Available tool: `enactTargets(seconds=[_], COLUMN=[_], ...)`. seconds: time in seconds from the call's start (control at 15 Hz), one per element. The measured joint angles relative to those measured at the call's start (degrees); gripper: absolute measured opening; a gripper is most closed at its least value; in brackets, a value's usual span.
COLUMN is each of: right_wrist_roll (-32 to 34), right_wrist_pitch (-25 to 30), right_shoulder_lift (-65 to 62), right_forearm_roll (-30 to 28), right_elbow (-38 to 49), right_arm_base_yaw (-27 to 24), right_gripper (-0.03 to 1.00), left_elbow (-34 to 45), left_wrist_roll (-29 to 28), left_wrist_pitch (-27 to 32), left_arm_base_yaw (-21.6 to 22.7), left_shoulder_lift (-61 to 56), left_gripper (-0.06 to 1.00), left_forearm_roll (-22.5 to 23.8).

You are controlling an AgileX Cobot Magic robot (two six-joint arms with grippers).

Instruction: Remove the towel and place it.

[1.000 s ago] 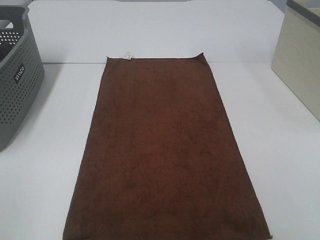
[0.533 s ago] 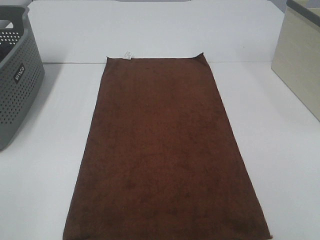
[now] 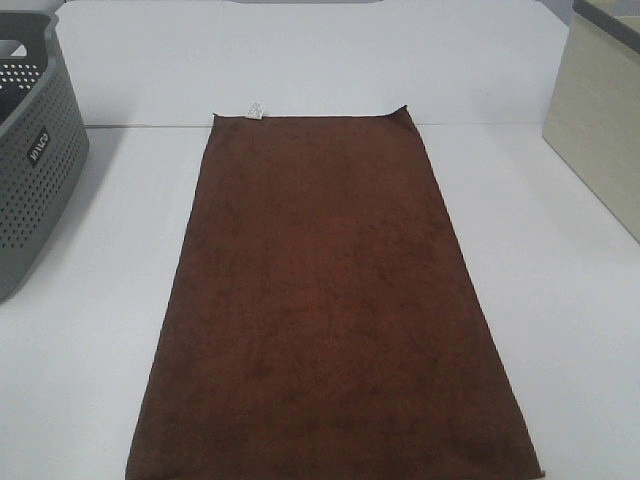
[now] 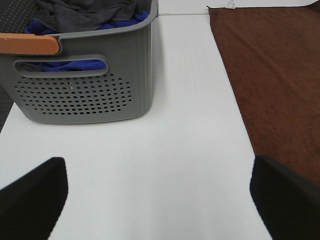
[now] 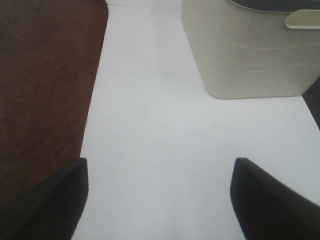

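- One towel (image 3: 330, 310) lies flat mid-table (image 3: 80, 350), tag (image 3: 256, 109) at 12 o'clock.
- Grey basket (image 3: 35, 160) at 9 o'clock, cream bin (image 3: 600, 130) at 3.
- Left gripper (image 4: 157, 200) and right gripper (image 5: 157, 200) gape wide, empty, over bare white tabletop.

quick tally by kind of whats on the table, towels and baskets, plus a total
towels: 1, the brown towel laid flat in the middle
baskets: 2, the grey basket on the left holding blue and grey cloth, and the cream basket on the right
total: 3
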Motion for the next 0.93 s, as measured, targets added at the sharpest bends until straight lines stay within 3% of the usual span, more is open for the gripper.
enactTargets(seconds=[0.2, 0.93], right_wrist_roll=[-0.5, 0.5], right_wrist_pitch=[0.0, 0.0], right_shoulder_lift=[0.0, 0.0], right_forearm_roll=[0.1, -0.1], right_elbow=[0.0, 0.0], right_arm_base_yaw=[4.2, 4.2], right_gripper=[0.75, 0.75], left_elbow=[0.0, 0.1], left_wrist_roll=[0.1, 0.2], left_wrist_pitch=[-0.1, -0.2], left_arm_base_yaw=[0.0, 0.0], left_shoulder_lift=[0.0, 0.0], left_gripper=[0.91, 0.91], left_forearm_roll=[-0.4, -1.9])
